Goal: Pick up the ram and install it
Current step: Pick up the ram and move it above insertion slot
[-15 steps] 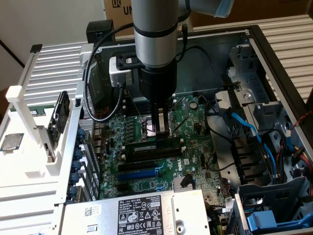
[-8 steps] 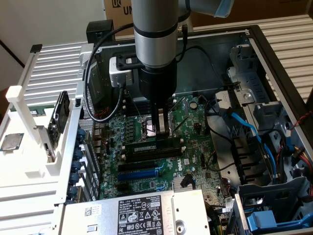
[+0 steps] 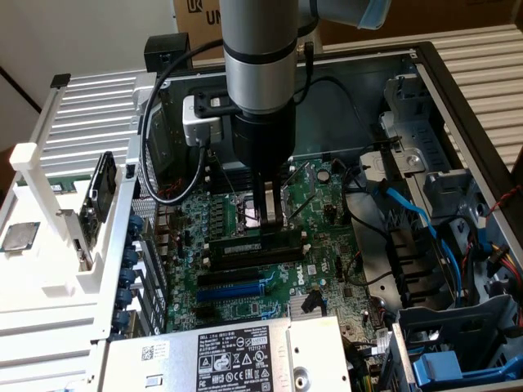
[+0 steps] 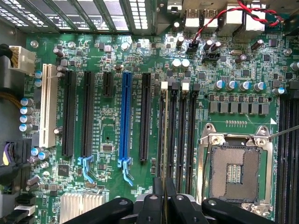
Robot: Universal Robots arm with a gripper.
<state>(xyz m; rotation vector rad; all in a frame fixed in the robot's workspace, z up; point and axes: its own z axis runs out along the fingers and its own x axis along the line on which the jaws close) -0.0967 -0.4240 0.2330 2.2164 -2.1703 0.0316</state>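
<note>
Right then, the ram (image 3: 249, 243) stood on its long edge, pale label turned toward the exterior camera. In the wrist view it showed as a thin line (image 4: 164, 140) running lengthwise along the bank of memory slots (image 4: 181, 135). It looked lined up with the slot at the end of the bank, on the side of the blue expansion slot (image 4: 125, 116). Whether it was already in that slot or hung just above it could not be told.

The gripper (image 4: 164, 196) had its fingers pinched narrowly on the stick's two flat faces, near the middle of its length. That hold, most likely, kept the contact edge pointing straight down at the slot and the load even from end to end. From the exterior view the gripper (image 3: 270, 222) came down vertically from the grey arm (image 3: 260, 65), which suited a straight downward push.

Just beside the slots lay the open CPU socket (image 4: 233, 172), bare under its metal frame. The white end clips (image 4: 185, 86) capped the neighbouring slots. All of it sat on the green motherboard (image 4: 107, 135) inside the opened computer case (image 3: 458, 90), with blue cables (image 3: 413, 216) off to the exterior view's right, well apart from the work.
</note>
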